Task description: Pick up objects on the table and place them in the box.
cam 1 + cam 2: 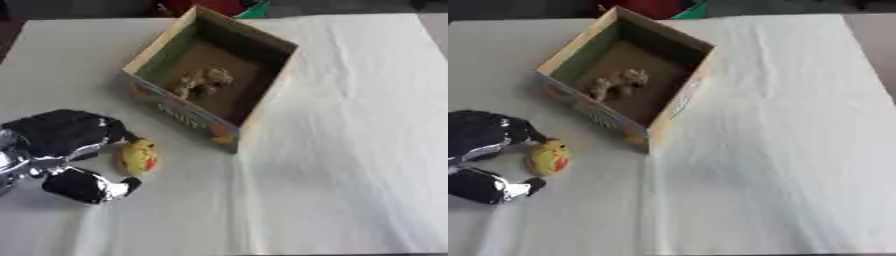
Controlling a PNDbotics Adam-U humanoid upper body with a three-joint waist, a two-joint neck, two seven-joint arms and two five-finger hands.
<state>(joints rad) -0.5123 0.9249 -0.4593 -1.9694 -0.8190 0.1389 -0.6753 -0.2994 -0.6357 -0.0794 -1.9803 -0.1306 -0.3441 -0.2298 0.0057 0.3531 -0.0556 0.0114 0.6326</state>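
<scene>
Left eye view: yellow toy (138,156) between left hand (66,150) fingers.

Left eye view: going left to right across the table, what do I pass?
Left hand → yellow toy → box, with a brown toy inside → bare white tablecloth.

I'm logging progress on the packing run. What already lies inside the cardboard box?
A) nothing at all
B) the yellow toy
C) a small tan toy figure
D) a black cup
C: a small tan toy figure lies on the floor of the box, while the yellow toy sits on the table beside the left hand.
</scene>
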